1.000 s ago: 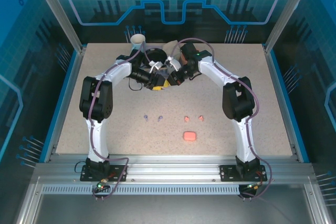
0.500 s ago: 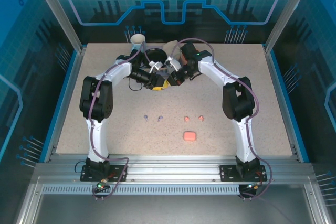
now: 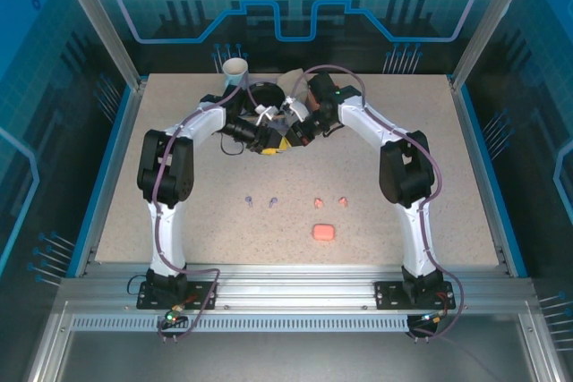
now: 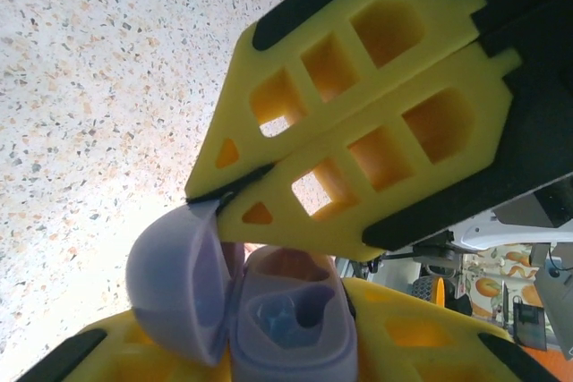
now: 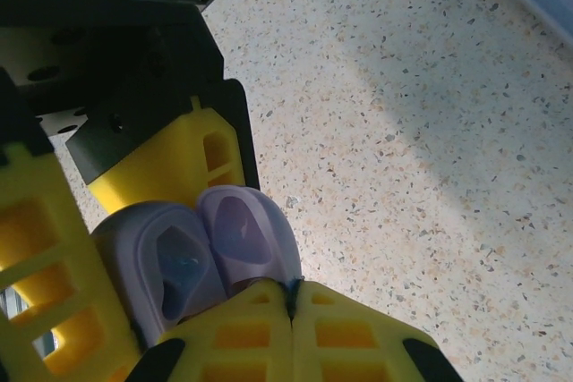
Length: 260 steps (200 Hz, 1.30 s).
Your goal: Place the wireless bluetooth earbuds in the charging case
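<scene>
The left gripper (image 4: 269,351) clamps the open purple case (image 4: 291,324) between its jaws. The right gripper (image 5: 291,297), jaws pressed together, touches its tips to the raised lid (image 5: 246,234). The earbuds (image 3: 272,199) lie on the table (image 3: 179,221), well apart from both.

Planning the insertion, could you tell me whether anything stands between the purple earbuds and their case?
Nothing visible does: the table from the purple earbuds to the purple case is bare, and its lid stands open.

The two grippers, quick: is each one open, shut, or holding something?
Left gripper: closed on the opened purple case.
Right gripper: shut, its tips at the case's lid; whether it pinches the lid cannot be told.
</scene>
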Tool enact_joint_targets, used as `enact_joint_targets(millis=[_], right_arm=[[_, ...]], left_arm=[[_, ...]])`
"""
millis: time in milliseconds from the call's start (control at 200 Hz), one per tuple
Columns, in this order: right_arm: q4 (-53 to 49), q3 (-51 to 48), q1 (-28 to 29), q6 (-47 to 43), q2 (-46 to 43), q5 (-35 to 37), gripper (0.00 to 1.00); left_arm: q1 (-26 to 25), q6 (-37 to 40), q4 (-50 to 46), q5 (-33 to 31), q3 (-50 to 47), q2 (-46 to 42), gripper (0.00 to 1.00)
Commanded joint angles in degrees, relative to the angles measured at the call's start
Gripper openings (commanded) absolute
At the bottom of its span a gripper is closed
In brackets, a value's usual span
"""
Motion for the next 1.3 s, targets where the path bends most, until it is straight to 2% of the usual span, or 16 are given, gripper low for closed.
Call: enact_joint_targets(millis=[0,400,435,500,545,635,740,870,1060,1221,1296], right_arm=[[-0.37,0.97,0.41,-0.47,-1.78,-1.38,0.00],[0.16,1.19,-0.05,1.38,-1.85,0.73,0.00],[0.48,1.34,-0.56,2.73,-2.06,0.94,0.07],[1.39,1.15,-1.93,5.54,-3.13,1.05,0.28],[2.10,0.51,-3.07,7.38,-4.40,0.83,0.36],[3.26,-1.25,-5.51,10.76,-7.90,0.65,0.46],[4.54,-4.06,-7.95,15.31,-12.14,1.20,0.50],[3.44,-6.36,-8.75,20.90,-16.40,5.52,0.51],[5.17,-13.77,-7.23,30.77,-23.72,13.47,0.55],[4.48,-18.15,-2.02,34.15,-26.94,20.71,0.56],[5.30,-20.36,0.84,36.33,-27.90,23.26,0.56]], left_arm=[[-0.63,-0.30,0.64,1.73,1.86,1.30,0.33],[-0.67,-0.32,0.74,1.42,1.82,0.89,0.12],[-0.71,-0.33,0.93,1.22,1.65,0.46,0.10],[-0.58,-0.66,1.84,0.60,0.91,-0.64,0.05],[-0.46,-1.08,2.68,-0.08,0.25,-1.60,0.03],[-0.03,-2.26,5.13,-1.18,-1.36,-3.89,0.00],[0.52,-5.44,10.58,-4.42,-4.57,-7.44,0.00],[0.61,-10.09,23.65,-11.77,-12.73,-14.91,0.00],[0.09,-13.57,53.09,-22.60,-33.97,-29.10,0.00],[-2.07,-10.24,72.47,-33.96,-50.00,-37.96,0.00],[-2.83,-10.34,85.40,-37.44,-57.44,-40.42,0.00]])
